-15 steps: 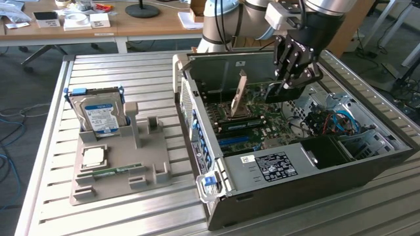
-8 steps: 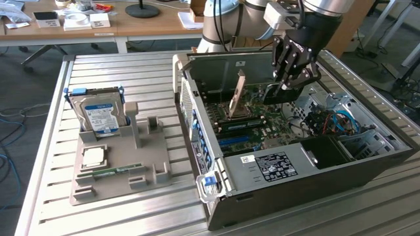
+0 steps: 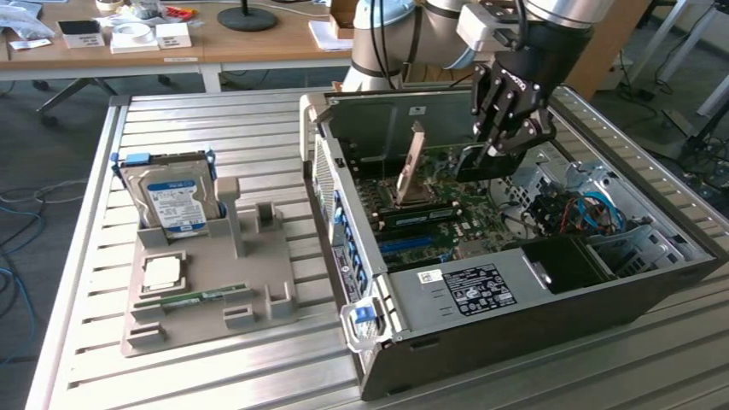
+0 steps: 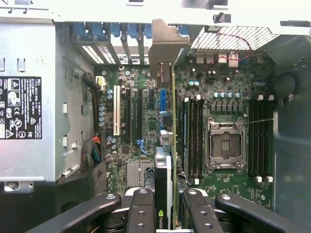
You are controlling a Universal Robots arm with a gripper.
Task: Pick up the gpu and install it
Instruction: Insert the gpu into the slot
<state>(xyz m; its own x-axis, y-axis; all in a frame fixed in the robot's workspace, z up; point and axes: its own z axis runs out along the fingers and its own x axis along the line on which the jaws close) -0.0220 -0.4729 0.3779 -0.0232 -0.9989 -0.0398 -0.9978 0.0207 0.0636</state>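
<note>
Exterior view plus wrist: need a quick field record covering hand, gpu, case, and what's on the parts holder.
hand: inside the open computer case, closed on the gpu
gpu: held edge-on over the motherboard, bracket end toward the case's slot wall; whether it is seated cannot be told
CPU socket: bare contacts showing
parts holder: grey, to the exterior view's left of the case
on holder: hard drive upright in a slot; CPU lying flat; RAM stick standing on its long edge
</note>
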